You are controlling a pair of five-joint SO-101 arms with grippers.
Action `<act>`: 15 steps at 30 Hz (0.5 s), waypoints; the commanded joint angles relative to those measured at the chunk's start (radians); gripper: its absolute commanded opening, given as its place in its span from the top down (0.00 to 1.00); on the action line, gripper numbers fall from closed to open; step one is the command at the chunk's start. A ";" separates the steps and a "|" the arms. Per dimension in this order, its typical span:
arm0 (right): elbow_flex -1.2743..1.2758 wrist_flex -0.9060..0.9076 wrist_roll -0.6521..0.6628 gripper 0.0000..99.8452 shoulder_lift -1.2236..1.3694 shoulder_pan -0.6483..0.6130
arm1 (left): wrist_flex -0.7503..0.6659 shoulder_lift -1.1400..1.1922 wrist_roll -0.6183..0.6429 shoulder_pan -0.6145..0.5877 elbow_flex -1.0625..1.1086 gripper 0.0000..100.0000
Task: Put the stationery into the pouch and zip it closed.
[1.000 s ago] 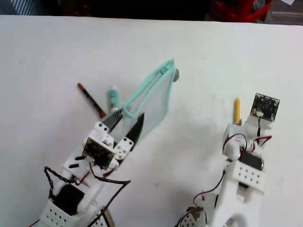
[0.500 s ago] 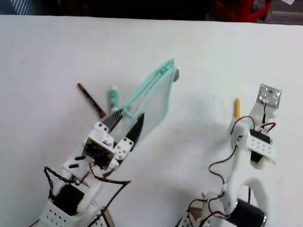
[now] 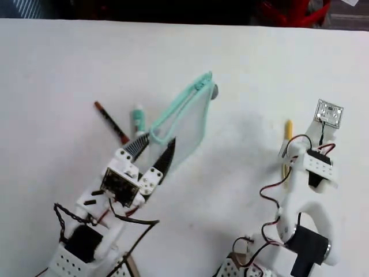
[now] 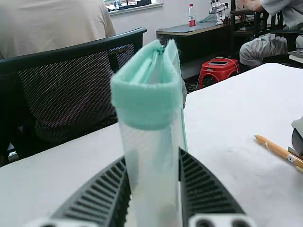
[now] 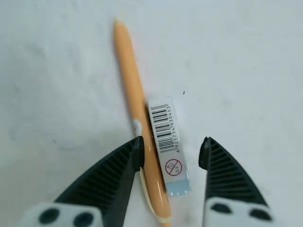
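Mesh pouch [image 4: 149,94] is clamped upright by the left hand [image 4: 152,165]; right hand [image 5: 171,146] is spread open over the yellow pen [image 5: 130,75] by the desk's [image 3: 57,57] right edge.

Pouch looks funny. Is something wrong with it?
The pouch isn't lying flat: the left claw pinches one end, so it stands up on edge. Nothing looks spilled or broken.

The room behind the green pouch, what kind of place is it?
Probably an office or lab workroom. Beyond the white table stands a black mesh office chair, and farther back is a red stool near a dark desk with a bottle on it.
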 commanded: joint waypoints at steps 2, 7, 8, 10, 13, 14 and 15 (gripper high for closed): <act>-0.078 -0.008 0.002 0.86 0.041 0.008 | -0.008 0.004 -0.009 -0.004 0.008 0.87; -0.140 0.013 0.002 0.88 0.117 0.008 | -0.008 0.004 -0.009 -0.004 0.008 0.87; -0.153 0.025 0.002 0.88 0.130 0.008 | -0.008 0.004 -0.009 -0.004 0.008 0.87; -0.175 0.041 0.002 0.88 0.148 0.010 | -0.006 0.004 -0.009 -0.004 0.008 0.87; -0.187 0.041 0.002 0.88 0.171 0.010 | -0.006 0.004 -0.009 -0.004 0.008 0.87; -0.187 0.039 0.002 0.88 0.173 0.010 | -0.006 0.004 -0.009 -0.004 0.008 0.87; -0.187 0.039 0.002 0.88 0.173 0.012 | -0.006 0.004 -0.009 -0.004 0.008 0.87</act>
